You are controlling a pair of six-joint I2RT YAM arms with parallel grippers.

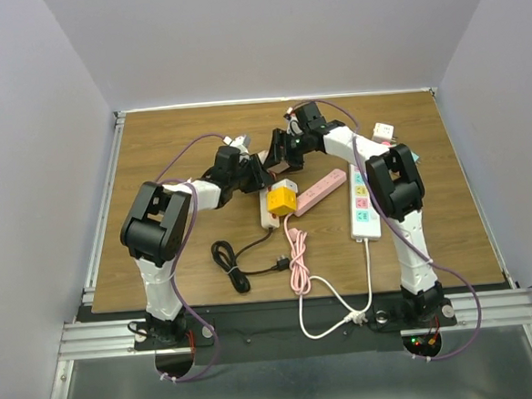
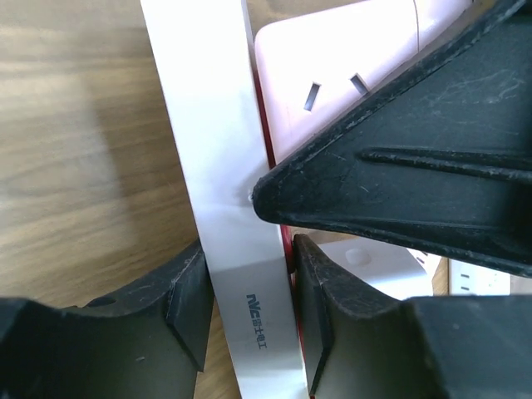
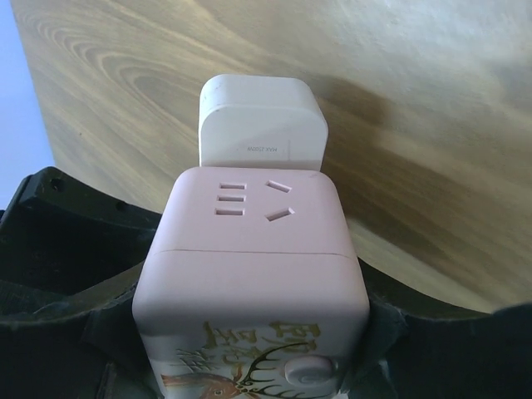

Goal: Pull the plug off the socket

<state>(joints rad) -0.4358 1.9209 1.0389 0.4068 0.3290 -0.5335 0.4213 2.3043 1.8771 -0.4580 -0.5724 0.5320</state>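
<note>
over the far middle of the table [image 1: 153, 153]: both my arms are meeting here, wrists turned in toward each other.
spare strips: another white power strip [image 1: 364, 202], a pink power strip [image 1: 321, 190] and a yellow cube [image 1: 281, 199] are lying nearer my bases; i am touching none of them.
pink cube socket [image 3: 249, 249]: my right gripper [image 3: 253, 328] is clamping it by its two flanks, one slotted face turned up to the wrist camera; whether it is resting on the wood i cannot tell.
held white power strip: the cube is plugged into it, seated flush, with no gap showing.
left gripper [image 2: 249, 312]: its jaws are straddling the held strip's flat sides and look to be pressing on both, so i am reading it as clenched on the strip.
handling: i am judging the held strip to be light, rigid and glossy, so likely slippery, while the cube's prongs are probably biting stiffly inside it.
where to hold: i am favouring the flat sides, away from the rounded corners, pulling the cube straight out along the prongs with my right while my left is bracing the strip.
risk: i am expecting any twist to let the smooth shell slide out of my pinch.
</note>
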